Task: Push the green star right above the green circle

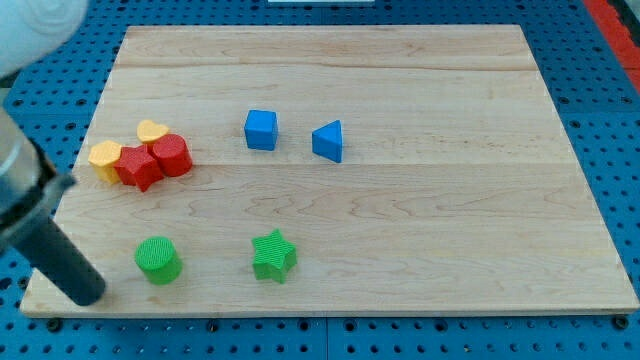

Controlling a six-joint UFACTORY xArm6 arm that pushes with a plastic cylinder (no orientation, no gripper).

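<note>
The green star [273, 255] lies on the wooden board [420, 210] near the view's bottom, centre-left. The green circle [158, 259], a short cylinder, stands to the star's left at about the same height in the view. My dark rod comes in from the view's left edge and slants down; my tip [88, 294] sits at the board's bottom left corner, left of and slightly below the green circle, apart from it.
A cluster at the left holds a yellow hexagon [105, 157], a yellow heart [152, 130], a red star [138, 167] and a red cylinder [172, 154]. A blue cube [261, 129] and a blue triangle [329, 141] lie in the middle.
</note>
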